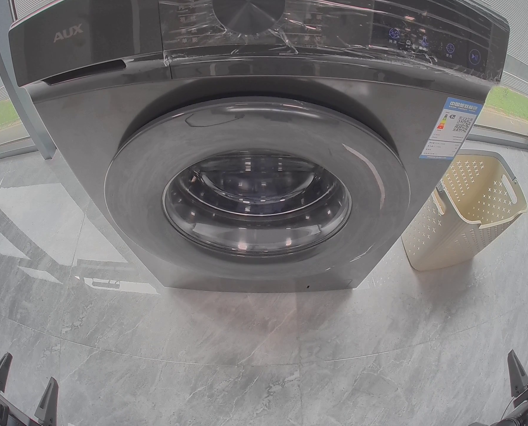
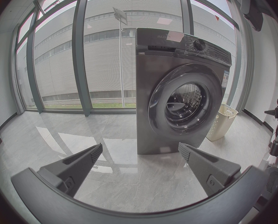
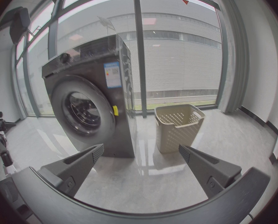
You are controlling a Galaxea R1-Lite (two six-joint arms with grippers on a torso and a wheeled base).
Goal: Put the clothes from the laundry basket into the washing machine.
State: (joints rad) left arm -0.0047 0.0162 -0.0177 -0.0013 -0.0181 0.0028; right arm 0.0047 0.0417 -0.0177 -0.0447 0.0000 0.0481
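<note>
Grey washing machine shut; cream perforated plastic laundry basket at its 3 o'clock. Jaws spread wide on left gripper and right gripper.

**Three camera viewpoints on one dark grey front-loading washing machine.**

The head camera looks forward and down from close range. It centres the round glass door, with the cream perforated plastic laundry basket on the robot's right. Each wrist camera sits low and farther back, facing across the pale grey marbled floor between spread fingers. The left gripper camera sees the machine's front. The right gripper camera sees the front and the side panel on the robot's right, with the basket nearer. All three views share the door and basket.
</note>
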